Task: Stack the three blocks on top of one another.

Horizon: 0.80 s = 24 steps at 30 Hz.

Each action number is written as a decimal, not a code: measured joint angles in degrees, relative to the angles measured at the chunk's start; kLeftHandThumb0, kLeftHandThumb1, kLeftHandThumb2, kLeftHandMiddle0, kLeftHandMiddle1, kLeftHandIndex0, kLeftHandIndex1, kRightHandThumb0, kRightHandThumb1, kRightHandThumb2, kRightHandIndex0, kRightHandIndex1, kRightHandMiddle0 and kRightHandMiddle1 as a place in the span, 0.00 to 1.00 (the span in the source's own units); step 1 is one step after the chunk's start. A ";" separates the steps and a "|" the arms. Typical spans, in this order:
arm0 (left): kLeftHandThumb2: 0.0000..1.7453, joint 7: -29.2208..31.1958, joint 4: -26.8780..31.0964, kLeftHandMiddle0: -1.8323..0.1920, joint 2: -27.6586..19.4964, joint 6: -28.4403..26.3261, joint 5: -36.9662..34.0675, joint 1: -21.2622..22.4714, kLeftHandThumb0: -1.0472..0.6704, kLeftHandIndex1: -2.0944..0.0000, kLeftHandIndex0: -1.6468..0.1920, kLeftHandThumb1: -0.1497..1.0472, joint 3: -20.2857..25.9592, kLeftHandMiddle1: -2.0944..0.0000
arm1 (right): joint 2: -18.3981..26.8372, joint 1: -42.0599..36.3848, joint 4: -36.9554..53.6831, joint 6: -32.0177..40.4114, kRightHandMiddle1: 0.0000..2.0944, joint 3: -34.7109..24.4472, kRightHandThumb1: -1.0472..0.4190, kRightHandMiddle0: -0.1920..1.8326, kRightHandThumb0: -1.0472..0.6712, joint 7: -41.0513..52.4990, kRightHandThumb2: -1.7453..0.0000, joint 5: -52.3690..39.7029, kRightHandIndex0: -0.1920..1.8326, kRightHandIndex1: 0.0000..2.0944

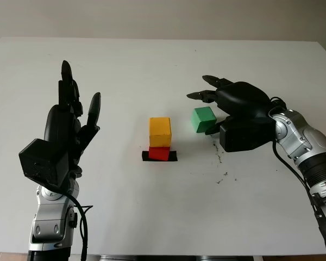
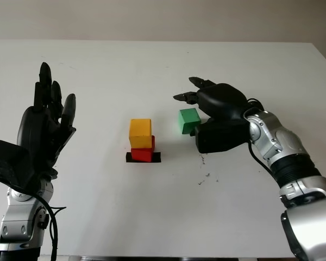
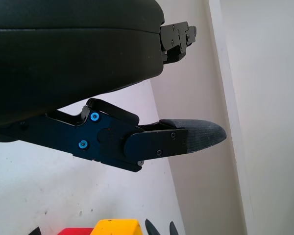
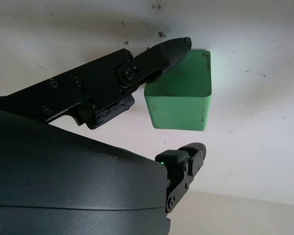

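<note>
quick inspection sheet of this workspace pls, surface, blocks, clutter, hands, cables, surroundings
Surface: white table, with dark specks near the right hand.
Job's things: yellow block stacked on red block, which sits on a black strip; green block apart from the stack, to its right.
Clutter: nothing seen.
Hands: right hand at the green block, one finger touching its edge, no closed grasp seen; left hand open, raised over the table left of the stack.
Cables: black cable along the left arm; another along the right forearm.
Surroundings: plain pale wall behind the table.
</note>
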<state>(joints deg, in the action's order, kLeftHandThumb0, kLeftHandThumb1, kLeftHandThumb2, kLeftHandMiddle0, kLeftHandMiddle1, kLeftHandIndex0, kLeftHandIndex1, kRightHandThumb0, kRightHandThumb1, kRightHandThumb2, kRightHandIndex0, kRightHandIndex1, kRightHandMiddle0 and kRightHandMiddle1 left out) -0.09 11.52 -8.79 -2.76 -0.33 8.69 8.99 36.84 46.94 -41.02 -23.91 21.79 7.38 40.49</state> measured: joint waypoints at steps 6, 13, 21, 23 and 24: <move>0.27 0.01 0.02 0.99 0.00 -0.12 0.00 0.00 0.24 0.97 0.99 1.00 0.00 0.97 | -0.16 0.62 -1.41 -1.68 0.08 0.29 0.13 0.39 0.33 -3.25 0.97 0.26 0.17 0.05; 0.27 0.08 0.11 1.00 -0.10 -0.37 0.01 0.01 0.24 0.98 0.99 1.00 0.03 0.97 | -0.45 1.62 -4.42 -3.99 0.34 0.80 0.08 0.38 0.35 -6.01 0.97 0.65 0.22 0.03; 0.26 0.00 0.11 0.99 -0.10 -0.23 0.04 0.02 0.24 0.97 0.99 1.00 0.05 0.97 | -0.78 3.31 -6.79 -5.20 0.59 1.47 0.06 0.31 0.37 -6.40 0.97 1.12 0.25 0.03; 0.26 0.00 0.11 0.99 -0.10 -0.16 0.04 0.02 0.24 0.97 0.99 1.00 0.05 0.97 | -0.78 3.70 -6.83 -5.33 0.60 1.96 0.06 0.31 0.37 -6.63 0.97 1.91 0.25 0.03; 0.27 0.00 0.11 0.99 -0.10 -0.13 0.05 0.02 0.24 0.97 0.99 1.00 0.05 0.97 | -0.78 3.78 -6.86 -5.38 0.60 2.13 0.06 0.31 0.37 -6.75 0.97 2.09 0.25 0.03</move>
<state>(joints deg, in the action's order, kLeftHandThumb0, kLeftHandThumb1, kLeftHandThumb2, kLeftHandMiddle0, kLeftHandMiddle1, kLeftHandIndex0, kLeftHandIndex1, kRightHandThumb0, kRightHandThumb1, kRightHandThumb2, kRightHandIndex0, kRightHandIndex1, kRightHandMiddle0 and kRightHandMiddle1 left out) -0.09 11.63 -8.90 -2.88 -0.27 8.71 9.04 36.06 50.72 -47.88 -29.28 23.92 0.63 42.58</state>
